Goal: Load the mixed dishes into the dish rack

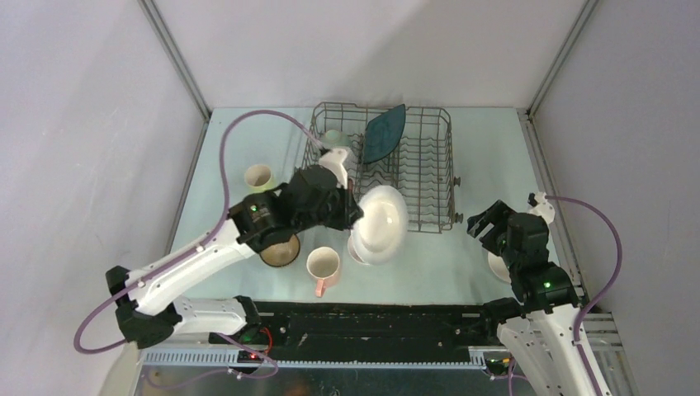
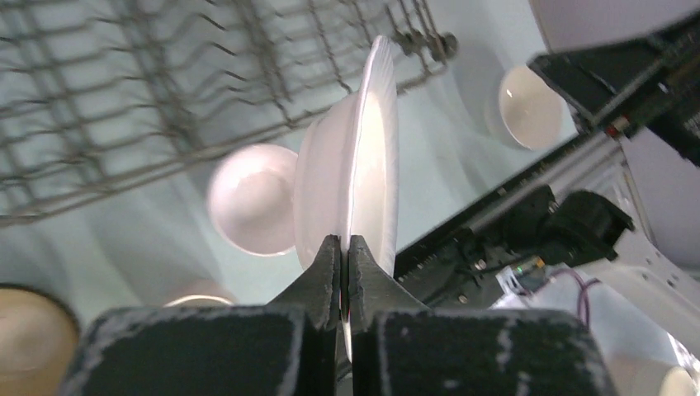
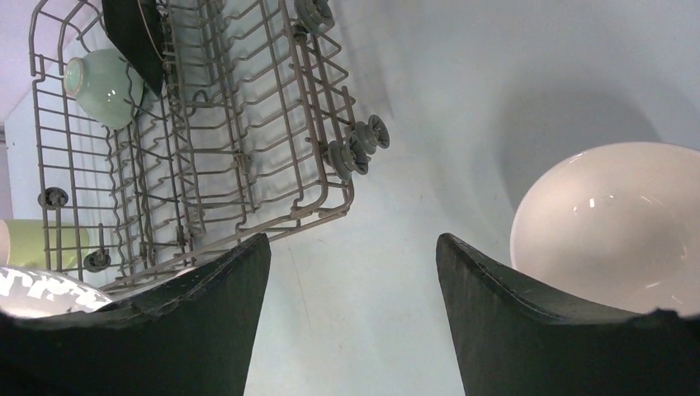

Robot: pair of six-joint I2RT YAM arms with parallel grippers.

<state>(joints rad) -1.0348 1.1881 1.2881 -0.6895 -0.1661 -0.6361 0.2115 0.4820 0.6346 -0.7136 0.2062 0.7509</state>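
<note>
At the bottom centre of my left wrist view, my left pincer [image 2: 345, 245] is clamped on the rim of the white round plate [image 2: 367, 165], which stands on edge and runs straight up the frame away from me. Beyond it the dish rack [image 2: 124, 99] fills the upper left, so I judge the plate must travel up and leftward over the near wall. My right pincer [image 3: 353, 247] gapes empty beside a white bowl [image 3: 611, 206].

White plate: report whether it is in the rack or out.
Out. The left end effector grips the plate on edge at the rack's near side, outside its wires.
</note>
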